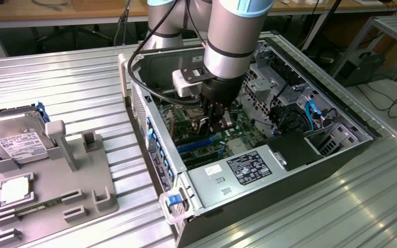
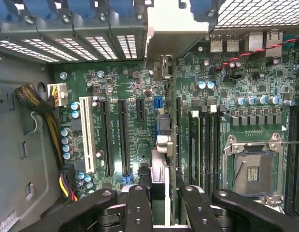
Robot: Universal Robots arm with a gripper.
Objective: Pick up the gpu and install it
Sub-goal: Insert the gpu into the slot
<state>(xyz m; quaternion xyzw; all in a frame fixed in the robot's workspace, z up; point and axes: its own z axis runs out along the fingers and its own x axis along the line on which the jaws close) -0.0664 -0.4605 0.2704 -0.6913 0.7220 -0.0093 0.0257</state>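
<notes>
While gripped: gpu (image 2: 164,145) between fingers (image 2: 138,208).

An open dark-grey metal computer case (image 1: 336,155) lies on a ribbed metal table (image 1: 60,82), its green motherboard (image 2: 135,96) exposed. At the exterior view's left, a grey plastic holder tray (image 1: 81,206) carries a silver boxy hard drive (image 1: 16,140).

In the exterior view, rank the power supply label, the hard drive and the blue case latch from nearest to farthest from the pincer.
1. Power supply label: inside the case, just below the pincer.
2. Blue case latch: at the case's front corner.
3. Hard drive: on the grey holder at the exterior view's left.
</notes>
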